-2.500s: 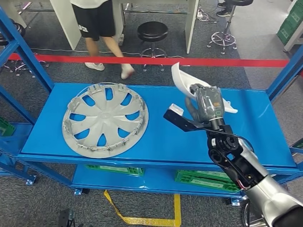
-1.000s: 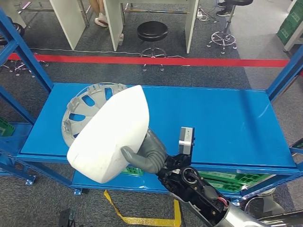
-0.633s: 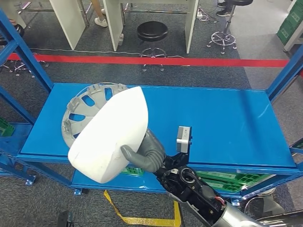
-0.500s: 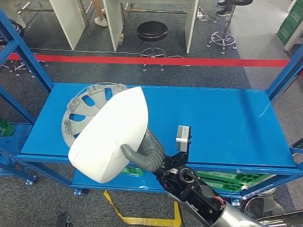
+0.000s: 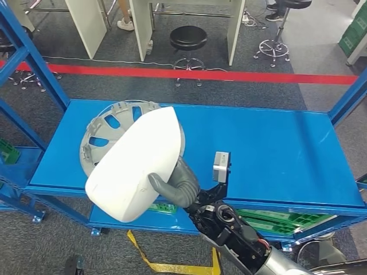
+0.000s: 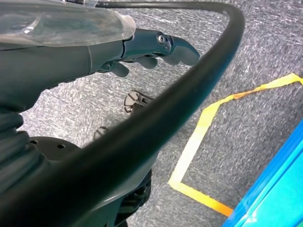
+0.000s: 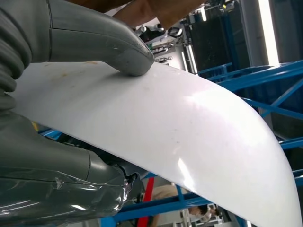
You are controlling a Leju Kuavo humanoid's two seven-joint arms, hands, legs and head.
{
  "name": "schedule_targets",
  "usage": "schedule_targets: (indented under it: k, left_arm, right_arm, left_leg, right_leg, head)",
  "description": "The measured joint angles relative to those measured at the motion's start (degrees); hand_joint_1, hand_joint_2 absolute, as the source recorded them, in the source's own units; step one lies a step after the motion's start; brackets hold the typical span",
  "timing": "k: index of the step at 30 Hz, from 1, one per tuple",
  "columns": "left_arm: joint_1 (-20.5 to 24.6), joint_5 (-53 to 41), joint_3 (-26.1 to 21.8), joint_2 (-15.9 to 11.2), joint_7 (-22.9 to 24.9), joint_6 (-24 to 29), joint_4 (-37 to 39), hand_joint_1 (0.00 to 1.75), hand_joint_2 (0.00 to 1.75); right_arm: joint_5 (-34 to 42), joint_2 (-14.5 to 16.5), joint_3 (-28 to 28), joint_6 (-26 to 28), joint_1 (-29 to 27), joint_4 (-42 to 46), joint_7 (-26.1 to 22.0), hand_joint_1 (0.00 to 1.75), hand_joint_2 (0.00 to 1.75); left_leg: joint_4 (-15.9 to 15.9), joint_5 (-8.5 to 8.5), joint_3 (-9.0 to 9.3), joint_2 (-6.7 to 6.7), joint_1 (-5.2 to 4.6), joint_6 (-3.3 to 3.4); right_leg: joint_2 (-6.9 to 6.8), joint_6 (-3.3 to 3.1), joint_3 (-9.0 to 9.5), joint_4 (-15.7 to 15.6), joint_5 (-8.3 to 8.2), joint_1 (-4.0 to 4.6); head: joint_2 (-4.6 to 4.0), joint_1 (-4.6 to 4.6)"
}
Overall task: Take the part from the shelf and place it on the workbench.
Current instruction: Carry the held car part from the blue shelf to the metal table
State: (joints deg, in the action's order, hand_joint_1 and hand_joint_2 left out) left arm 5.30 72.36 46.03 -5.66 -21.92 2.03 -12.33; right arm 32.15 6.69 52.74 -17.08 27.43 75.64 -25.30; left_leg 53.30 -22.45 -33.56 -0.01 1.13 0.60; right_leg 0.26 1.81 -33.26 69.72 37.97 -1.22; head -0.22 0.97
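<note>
Holding a white part [image 5: 134, 166] up off the blue shelf [image 5: 268, 149], gripping it in the right hand [image 5: 175, 186] with the thick grey thumb [image 7: 103, 40] pressing flat on the smooth curved shell and the rest of the hand cupping it from beneath, near the shelf's front edge. Hanging in front of and partly covering a silver wheel cover [image 5: 104, 132] lying flat on the left half of the shelf deck. Leaving the right half of the blue deck bare as far as the slanted blue uprights [image 5: 36, 63] framing each end. Showing green crates [image 5: 264, 217] sitting on the lower tier beneath the front lip. Trailing yellow floor tape [image 5: 173, 266] across grey carpet below the shelf, just ahead of the robot. Running a red line [image 5: 207, 74] along the floor behind the shelf, with a black stool [image 5: 188, 39] and white desk legs [image 5: 145, 26] standing beyond it, and a person's feet [image 5: 125, 23] showing between those legs. Dangling the left hand [image 6: 143, 47] over the carpet beside the tape, dark fingers slightly curled and holding nothing, a thick black cable [image 6: 200, 80] arcing across in front of it.
</note>
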Motion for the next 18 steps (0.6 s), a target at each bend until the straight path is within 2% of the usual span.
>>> schedule_targets:
  k: [1,2,3,5,6,7,9,10,11,12,14,15,16,17,18]
  left_arm:
    - [0.0,0.2,-0.1,0.0,0.1,0.1,0.0,0.00,1.75]
    - [0.0,0.3,-0.1,0.1,0.1,0.2,0.0,0.00,1.75]
    - [0.0,0.5,-0.2,0.1,0.2,0.3,0.0,0.00,1.75]
    - [0.0,0.7,-0.3,0.1,0.2,0.5,0.0,0.00,1.75]
    - [0.0,0.7,-0.4,0.1,0.2,0.6,0.0,0.00,1.75]
    - [0.0,0.7,-0.4,0.0,0.2,0.6,0.0,0.00,1.75]
    - [-0.1,0.6,-0.4,0.0,0.2,0.5,0.0,0.00,1.75]
    - [-0.1,0.5,-0.4,0.0,0.2,0.5,0.0,0.00,1.75]
    - [-0.2,0.5,-0.5,0.0,0.1,0.3,0.0,0.00,1.75]
    - [-0.2,0.3,-0.5,0.0,0.1,0.2,0.0,0.00,1.75]
    - [-0.2,0.1,-0.5,0.0,0.0,-0.2,0.0,0.00,1.75]
    - [-0.2,-0.1,-0.5,0.0,0.0,-0.3,0.0,0.00,1.75]
    - [-0.2,-0.2,-0.5,0.0,-0.1,-0.4,0.0,0.00,1.75]
    - [-0.2,-0.3,-0.5,0.0,-0.1,-0.5,0.0,0.00,1.75]
    - [-0.2,-0.4,-0.4,0.0,-0.1,-0.6,0.0,0.00,1.75]
  right_arm:
    - [0.0,0.0,0.0,0.0,-0.1,-0.2,0.1,1.73,1.75]
    - [0.0,0.0,0.0,0.0,-0.2,-0.4,0.2,1.73,1.75]
    - [0.0,0.1,0.0,0.1,-0.2,-0.4,0.3,1.73,1.75]
    - [0.0,0.3,0.0,0.1,-0.1,-0.6,0.4,1.73,1.75]
    - [0.0,0.4,0.0,0.1,0.0,-0.7,0.5,1.73,1.75]
    - [0.0,0.6,0.0,0.2,0.0,-0.7,0.5,1.73,1.75]
    - [0.0,0.7,0.0,0.2,0.0,-0.9,0.5,1.73,1.75]
    - [0.0,0.8,0.0,0.3,0.1,-1.0,0.5,1.73,1.75]
    - [0.0,0.9,0.0,0.4,0.1,-1.1,0.5,1.73,1.75]
    - [0.0,1.0,0.0,0.5,0.2,-1.1,0.5,1.73,1.75]
    - [0.0,1.1,0.0,0.8,0.2,-1.3,0.4,1.73,1.75]
    - [0.0,1.1,0.0,1.0,0.1,-1.3,0.4,1.73,1.75]
    - [0.0,1.1,-0.1,1.1,0.0,-1.4,0.3,1.73,1.75]
    - [0.0,1.1,-0.2,1.2,-0.1,-1.5,0.3,1.73,1.75]
    - [0.0,1.1,-0.3,1.3,-0.1,-1.5,0.3,1.73,1.75]
  left_leg:
    - [0.0,0.04,0.00,0.01,0.07,-0.07]
    - [0.1,0.10,0.00,0.00,0.17,-0.19]
    - [0.2,0.15,0.00,-0.03,0.30,-0.38]
    - [0.4,0.37,-0.18,-0.15,0.40,-1.15]
    - [0.5,0.58,-0.31,-0.23,0.35,-1.66]
    - [0.5,0.90,-0.47,-0.30,0.32,-2.21]
    - [0.5,1.36,-0.72,-0.33,0.44,-3.15]
    - [1.1,0.67,-1.16,-0.29,0.56,-3.48]
    - [2.7,-0.97,-1.99,-0.25,0.65,-3.70]
    - [5.6,-3.49,-3.28,-0.21,0.71,-3.81]
    - [13.6,-8.68,-6.25,-0.20,0.62,-3.91]
    - [16.8,-9.96,-7.03,-0.20,0.55,-3.91]
    - [18.0,-9.96,-6.79,-0.20,0.46,-3.83]
    - [17.1,-8.93,-5.44,-0.21,0.36,-3.61]
    - [14.0,-7.36,-2.99,-0.21,0.23,-3.24]
  right_leg:
    - [-0.01,0.09,-0.19,0.4,-0.67,-0.07]
    - [-0.02,0.17,0.78,-1.6,-2.45,-0.18]
    - [-0.03,0.26,2.61,-5.4,-4.78,-0.34]
    - [0.18,0.17,6.29,-12.9,-8.03,-0.39]
    - [0.33,-0.07,7.10,-14.8,-8.67,-0.31]
    - [0.52,-0.45,7.21,-15.3,-8.81,-0.10]
    - [0.59,-1.45,6.56,-15.2,-9.43,0.04]
    - [0.52,-2.04,6.16,-15.2,-9.86,0.04]
    - [0.42,-2.63,5.67,-15.3,-10.36,0.01]
    - [0.30,-3.13,5.05,-15.4,-10.92,0.02]
    - [0.17,-3.65,3.60,-15.3,-11.94,0.35]
    - [0.13,-3.74,2.88,-15.3,-12.44,0.54]
    - [0.12,-3.79,2.22,-15.3,-12.91,0.72]
    - [0.12,-3.79,1.62,-15.2,-13.36,0.89]
    - [0.14,-3.77,1.12,-15.2,-13.78,1.02]
  head:
    - [0.00,0.12]
    - [0.00,0.26]
    - [0.00,0.42]
    - [0.00,0.93]
    - [0.00,1.06]
    - [0.00,1.09]
    - [0.00,0.81]
    - [0.00,0.59]
    - [0.00,0.27]
    - [0.00,-0.19]
    - [0.00,-1.15]
    - [0.00,-1.51]
    - [0.00,-1.79]
    - [0.00,-2.04]
    - [0.00,-2.28]
